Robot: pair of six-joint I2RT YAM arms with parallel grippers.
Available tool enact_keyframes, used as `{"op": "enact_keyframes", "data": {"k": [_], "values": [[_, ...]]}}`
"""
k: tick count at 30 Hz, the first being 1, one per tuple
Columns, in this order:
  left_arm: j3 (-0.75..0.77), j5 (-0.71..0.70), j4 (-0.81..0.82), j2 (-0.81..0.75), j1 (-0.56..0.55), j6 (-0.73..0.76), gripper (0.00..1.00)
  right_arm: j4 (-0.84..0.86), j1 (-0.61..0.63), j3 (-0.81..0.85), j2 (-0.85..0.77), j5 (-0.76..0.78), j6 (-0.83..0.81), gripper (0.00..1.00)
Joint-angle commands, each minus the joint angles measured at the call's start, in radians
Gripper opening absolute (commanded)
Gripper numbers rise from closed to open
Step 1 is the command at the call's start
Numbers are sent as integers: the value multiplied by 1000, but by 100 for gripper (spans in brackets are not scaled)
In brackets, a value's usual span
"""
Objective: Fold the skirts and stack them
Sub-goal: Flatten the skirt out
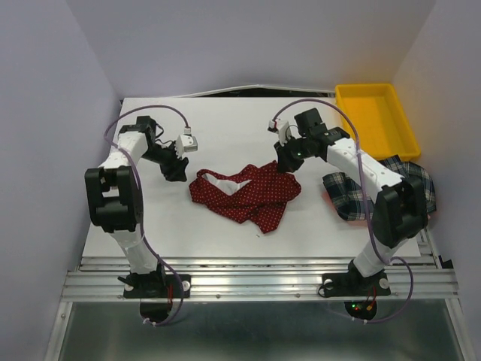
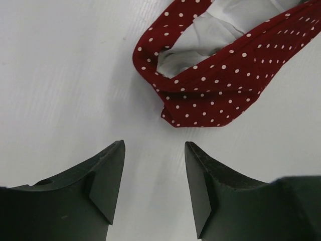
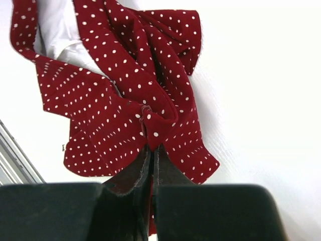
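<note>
Step in hand: spreading the red dotted skirt [image 1: 246,195] flat before any fold, judging by how bunched it is lying at mid-counter.
Right tool [image 3: 150,150]: clenched on a pinch of the red skirt's far right edge, cloth gathering into a knot at the fingertips.
Left tool [image 2: 153,173]: released, fingers parted and hovering over bare counter [image 1: 225,128], just short of the skirt's near-left corner, not touching it.
Plaid skirt [image 1: 379,188]: lying crumpled at the right side of the counter, partly hidden under the right arm, near the yellow tray [image 1: 373,119].
Doing it well: the left tool is needing to take the waistband corner, where the pale lining is showing, so both arms are pulling opposite ends; a shallow pinch of one layer only looks wise, as the twisted band could drag folded layers along.
Risk: pulling with one side free is likely just sliding the heap.
Writing: no brand, label or lettering is readable anywhere.
</note>
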Motion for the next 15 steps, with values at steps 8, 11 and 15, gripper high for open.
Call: {"op": "enact_keyframes", "data": {"k": [8, 11, 15], "values": [[39, 64, 15, 75, -203, 117, 61, -12, 6, -25, -174, -45, -80, 1], [59, 63, 22, 109, -220, 111, 57, -29, 6, -28, -200, -51, -117, 1], [78, 32, 7, 125, -223, 142, 41, -50, 6, -64, -225, -30, -152, 1]]}}
